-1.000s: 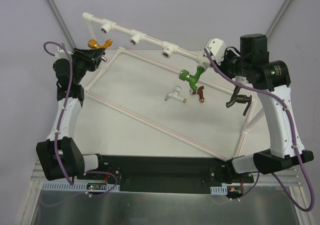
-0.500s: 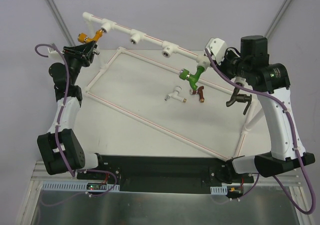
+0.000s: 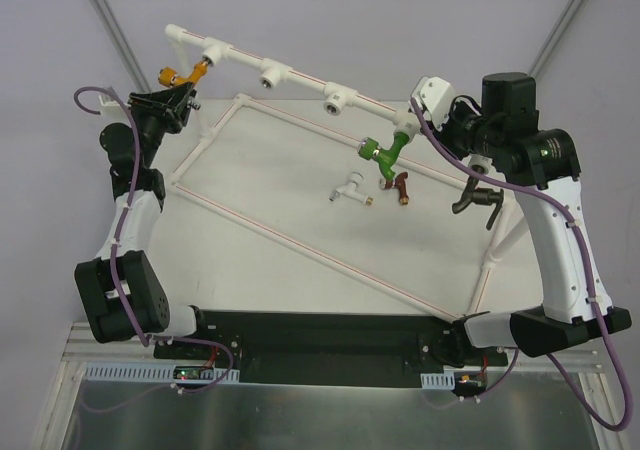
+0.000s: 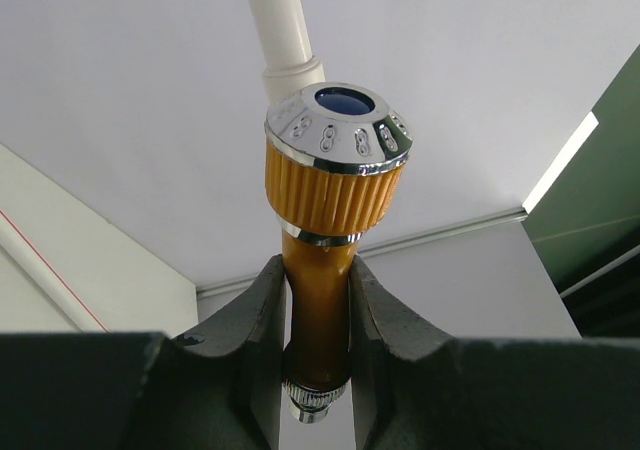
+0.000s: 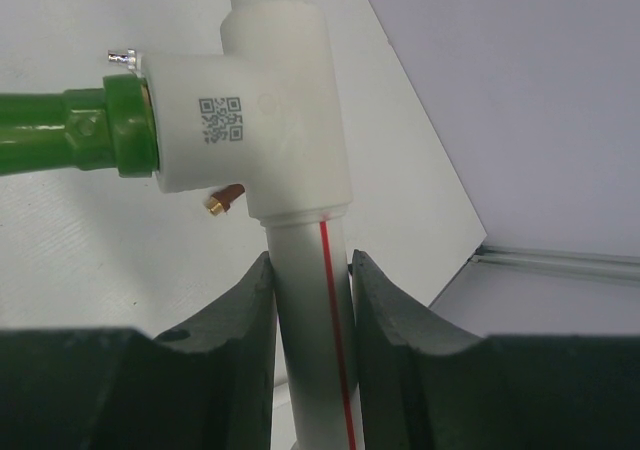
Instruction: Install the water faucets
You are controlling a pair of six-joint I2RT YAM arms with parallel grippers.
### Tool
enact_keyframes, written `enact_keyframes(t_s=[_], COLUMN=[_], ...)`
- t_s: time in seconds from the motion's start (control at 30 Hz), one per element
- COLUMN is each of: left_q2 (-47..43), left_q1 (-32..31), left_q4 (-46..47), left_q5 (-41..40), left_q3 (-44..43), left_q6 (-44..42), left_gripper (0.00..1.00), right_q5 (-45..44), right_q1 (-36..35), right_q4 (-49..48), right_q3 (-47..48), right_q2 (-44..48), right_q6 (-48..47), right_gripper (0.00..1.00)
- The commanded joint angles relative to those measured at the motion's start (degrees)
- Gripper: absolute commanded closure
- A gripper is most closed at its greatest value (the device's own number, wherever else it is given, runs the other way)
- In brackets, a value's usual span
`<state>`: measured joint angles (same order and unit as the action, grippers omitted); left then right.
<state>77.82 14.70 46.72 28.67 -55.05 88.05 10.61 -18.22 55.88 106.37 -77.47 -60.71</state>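
Note:
My left gripper (image 3: 172,92) is shut on the orange-gold water faucet (image 3: 178,73), whose end meets the leftmost tee socket (image 3: 208,58) of the white pipe frame (image 3: 300,75). The left wrist view shows the orange faucet (image 4: 318,300) between my fingers (image 4: 262,320), its ribbed knob (image 4: 337,160) above. The green faucet (image 3: 384,156) sits in the right tee (image 5: 270,120). My right gripper (image 5: 312,315) is shut on the pipe (image 5: 310,270) just below that tee. White (image 3: 350,188) and dark red (image 3: 402,183) faucets lie on the table; a grey one (image 3: 477,198) hangs from a pipe socket beside the right arm.
Two more tee sockets (image 3: 270,78) (image 3: 338,100) face forward on the raised pipe. The frame's lower pipes (image 3: 300,245) lie across the white table top. A slanted pole (image 3: 110,30) stands behind the left arm.
My left gripper has moved a little up and to the left, bringing the orange faucet up to the leftmost tee socket. The right arm has held still on the pipe.

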Motion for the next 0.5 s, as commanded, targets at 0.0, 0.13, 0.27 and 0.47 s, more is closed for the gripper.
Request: enact_keyframes(t_s=[0.0, 0.13, 0.27, 0.47], left_q2=[0.1, 0.7, 1.1, 2.2], left_q1=[0.2, 0.0, -0.1, -1.2], left_q4=[3.9, 3.6, 3.5, 2.9], left_q5=[1.3, 1.8, 1.9, 2.3], left_q3=[-3.6, -4.7, -5.3, -6.1], left_q6=[0.4, 0.0, -0.2, -0.6], left_gripper=[1.0, 1.0, 1.0, 1.0], right_q5=[-1.7, -1.7, -1.8, -2.1], right_q1=[0.7, 0.8, 0.7, 0.7], right_q4=[2.0, 1.8, 1.6, 1.6], right_q3=[-0.8, -0.8, -0.9, -0.8], right_q2=[0.9, 0.8, 0.8, 0.8], right_q6=[6.0, 6.0, 6.0, 6.0], right_gripper=[0.98, 0.98, 0.98, 0.98])
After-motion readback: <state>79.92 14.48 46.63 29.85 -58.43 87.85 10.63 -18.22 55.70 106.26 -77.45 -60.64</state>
